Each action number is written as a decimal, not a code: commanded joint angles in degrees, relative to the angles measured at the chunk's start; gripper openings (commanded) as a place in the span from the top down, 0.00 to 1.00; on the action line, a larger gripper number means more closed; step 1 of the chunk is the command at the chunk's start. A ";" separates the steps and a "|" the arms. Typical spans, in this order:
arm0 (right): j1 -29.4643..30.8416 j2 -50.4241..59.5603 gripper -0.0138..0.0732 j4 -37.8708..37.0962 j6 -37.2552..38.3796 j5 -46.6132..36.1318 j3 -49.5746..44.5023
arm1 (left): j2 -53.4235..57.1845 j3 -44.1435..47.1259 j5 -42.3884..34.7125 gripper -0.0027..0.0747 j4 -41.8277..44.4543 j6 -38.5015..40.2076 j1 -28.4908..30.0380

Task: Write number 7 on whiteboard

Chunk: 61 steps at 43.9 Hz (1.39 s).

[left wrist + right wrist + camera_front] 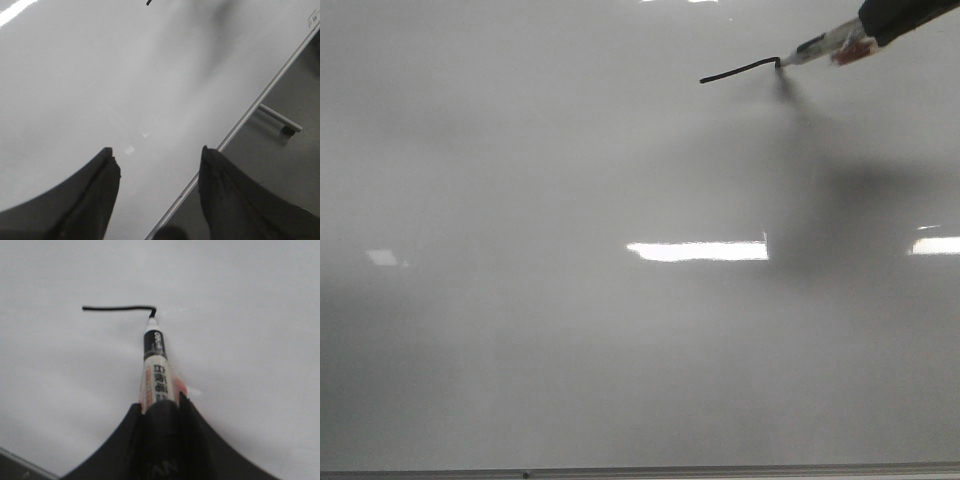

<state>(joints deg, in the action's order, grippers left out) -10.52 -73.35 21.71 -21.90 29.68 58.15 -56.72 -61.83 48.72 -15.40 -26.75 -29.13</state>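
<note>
Right tool (162, 412) clamped on marker (156, 365), tip touching whiteboard (520, 330) near its far right corner, where number 7 (740, 70) has only its top bar; left tool (157, 170) apart, idle.

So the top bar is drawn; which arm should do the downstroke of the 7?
Right. Its gripper grips the marker, whose tip sits at the bar's right end on the whiteboard. The left gripper is open and empty near the board's frame.
</note>
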 commanded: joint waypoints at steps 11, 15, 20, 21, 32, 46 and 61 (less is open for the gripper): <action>-4.09 -1.69 0.91 -0.55 -1.09 -0.30 -3.50 | 0.56 -1.56 -6.12 0.49 -1.36 0.45 0.26; -5.66 1.64 0.91 -0.55 -1.38 1.62 -2.42 | 0.43 -1.56 -5.98 0.49 -1.36 -0.20 0.26; -9.11 6.66 0.91 -0.55 -6.31 6.04 -2.63 | 0.01 -1.56 -4.83 0.45 -2.86 -6.66 -1.17; -10.05 7.75 0.91 -0.55 -8.06 7.75 -2.63 | -0.24 -1.56 -4.42 0.42 -3.61 -7.90 -1.71; -16.91 16.07 0.91 4.54 -26.28 19.85 -2.63 | -5.34 -1.56 -0.93 0.22 -12.70 -22.86 -10.26; -17.44 18.22 0.91 16.89 -37.37 25.17 -2.63 | -14.49 -2.41 -2.39 0.24 -16.80 -27.06 -17.90; -17.44 18.22 0.91 18.98 -39.01 23.91 -2.63 | -17.81 -3.74 -1.47 0.34 -21.49 -32.35 -18.54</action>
<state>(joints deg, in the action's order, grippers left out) -27.89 -56.02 37.70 -60.01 56.26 53.55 -76.04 -63.45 48.89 -33.36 -57.74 -47.28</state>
